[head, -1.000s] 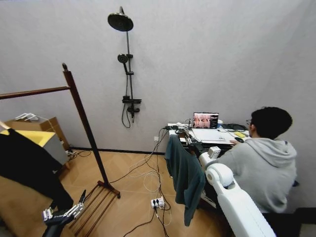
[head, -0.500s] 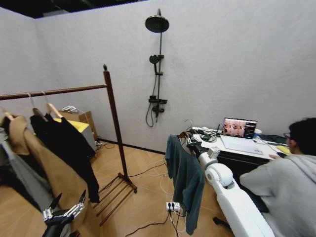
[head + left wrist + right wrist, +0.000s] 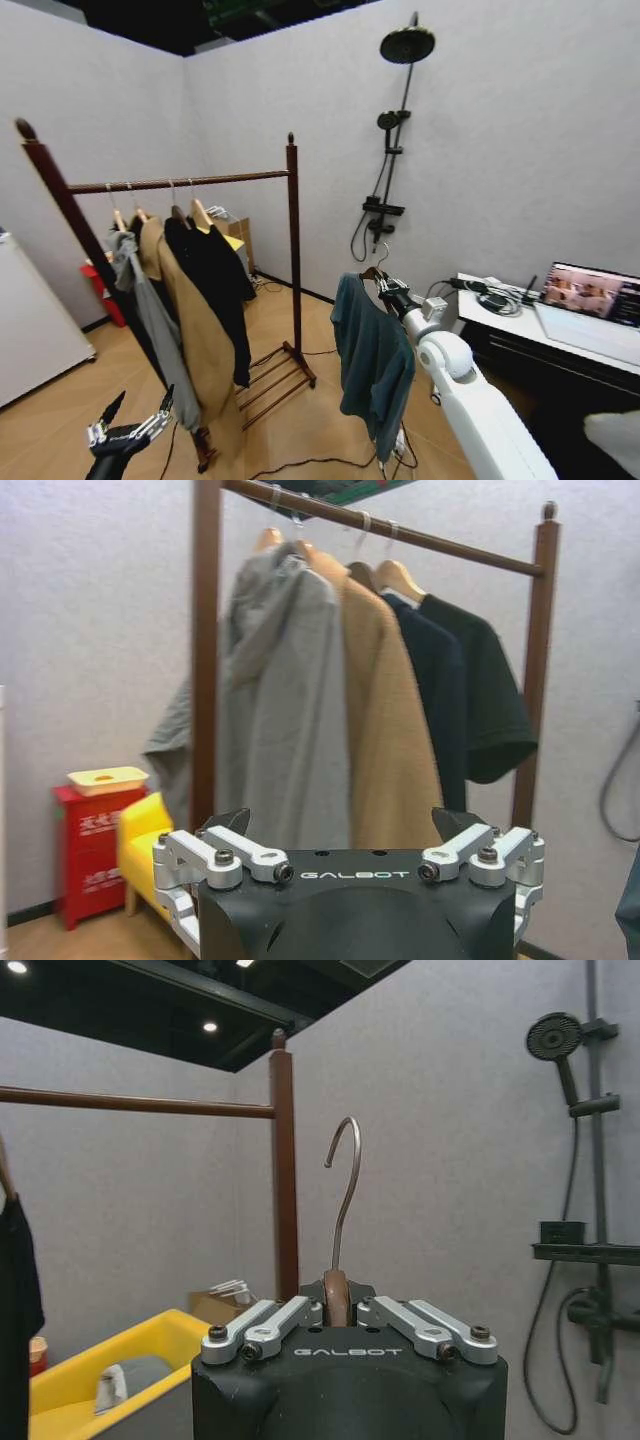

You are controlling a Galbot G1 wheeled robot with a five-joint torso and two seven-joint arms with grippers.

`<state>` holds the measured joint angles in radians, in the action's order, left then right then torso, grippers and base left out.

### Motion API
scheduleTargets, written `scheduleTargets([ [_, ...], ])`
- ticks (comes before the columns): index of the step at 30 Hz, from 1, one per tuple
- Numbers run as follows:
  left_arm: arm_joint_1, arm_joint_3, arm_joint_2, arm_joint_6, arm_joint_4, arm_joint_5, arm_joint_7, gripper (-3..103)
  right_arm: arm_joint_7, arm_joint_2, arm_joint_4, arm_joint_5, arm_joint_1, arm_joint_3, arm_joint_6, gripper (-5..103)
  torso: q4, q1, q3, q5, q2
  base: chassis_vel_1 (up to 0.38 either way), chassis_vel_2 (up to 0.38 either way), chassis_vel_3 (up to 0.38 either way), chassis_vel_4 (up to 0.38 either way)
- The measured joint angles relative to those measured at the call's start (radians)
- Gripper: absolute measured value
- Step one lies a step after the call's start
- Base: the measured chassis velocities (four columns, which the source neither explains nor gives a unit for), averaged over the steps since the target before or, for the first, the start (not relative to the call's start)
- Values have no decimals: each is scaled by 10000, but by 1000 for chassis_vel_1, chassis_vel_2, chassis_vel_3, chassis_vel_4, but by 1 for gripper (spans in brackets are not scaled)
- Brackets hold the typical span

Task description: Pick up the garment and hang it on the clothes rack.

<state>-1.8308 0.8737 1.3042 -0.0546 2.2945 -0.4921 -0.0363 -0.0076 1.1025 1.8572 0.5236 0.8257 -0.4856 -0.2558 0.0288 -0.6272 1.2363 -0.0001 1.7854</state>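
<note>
The garment (image 3: 372,360), a dark teal jacket, hangs from a hanger in the middle of the head view. My right gripper (image 3: 390,292) is shut on the hanger's neck, just under the metal hook (image 3: 380,256). In the right wrist view the gripper (image 3: 337,1307) clamps the brown hanger neck, and the hook (image 3: 346,1185) rises above it. The clothes rack (image 3: 294,250), dark reddish-brown wood, stands to the left of the garment and some way beyond it; its top bar (image 3: 190,182) runs left. My left gripper (image 3: 130,428) waits low at the bottom left, open (image 3: 345,825).
A grey hoodie (image 3: 150,320), a tan coat (image 3: 195,330) and a black jacket (image 3: 220,280) hang on the rack. A shower fixture (image 3: 392,150) is on the far wall. A desk with a laptop (image 3: 590,292) stands right, a white cabinet (image 3: 35,330) left. Cables lie on the floor.
The camera has swung left, so the whole scene has shifted right and the rack with its clothes has come fully into view. The garment stays held in my right gripper.
</note>
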Motion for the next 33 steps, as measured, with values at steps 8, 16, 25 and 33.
scheduleTargets([
  [8,0,0,0,0,0,0,0,100,-225,34,-83,17,-9,-51,15,9,0,1,0,1,0,130,133,128,117],
  [16,0,0,0,0,0,0,0,100,-304,94,-118,11,3,-55,62,9,0,1,0,0,0,127,117,126,129],
  [25,-1,1,0,0,0,0,2,100,-291,109,-118,-2,23,-52,76,9,-4,0,0,0,2,87,82,75,68],
  [33,0,0,0,0,0,1,1,100,-253,127,-68,-48,55,-13,139,9,0,1,-1,1,2,0,0,0,0],
])
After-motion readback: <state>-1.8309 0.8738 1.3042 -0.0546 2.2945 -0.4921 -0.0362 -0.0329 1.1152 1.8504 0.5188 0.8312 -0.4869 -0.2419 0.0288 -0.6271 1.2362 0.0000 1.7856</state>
